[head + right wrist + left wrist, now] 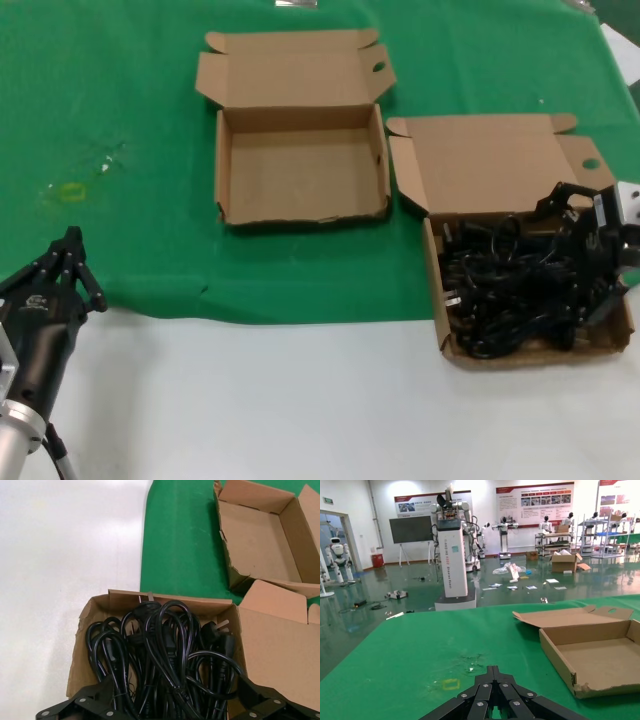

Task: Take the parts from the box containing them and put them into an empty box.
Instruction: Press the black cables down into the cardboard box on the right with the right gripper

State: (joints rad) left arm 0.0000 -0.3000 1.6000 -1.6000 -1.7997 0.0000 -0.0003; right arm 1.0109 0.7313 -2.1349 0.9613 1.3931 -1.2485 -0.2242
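The box containing the parts [436, 290] lies open at the right of the green mat, its lid [490, 165] folded back. The parts are a tangle of black power cables [510, 290] with plugs, filling the tray. My right gripper [578, 255] hangs open low over that tangle. In the right wrist view its gripper [175, 690] has its fingers spread wide to either side of the cables [165, 645]. The empty box [300, 165] stands open at the middle of the mat, also in the left wrist view [600, 660]. My left gripper [70, 265] is parked shut at the near left, holding nothing.
The green mat [120, 120] covers the far part of the table, with bare white tabletop [300, 400] in front. A small yellow mark [72, 192] is on the mat at the left. A gap of mat separates the two boxes.
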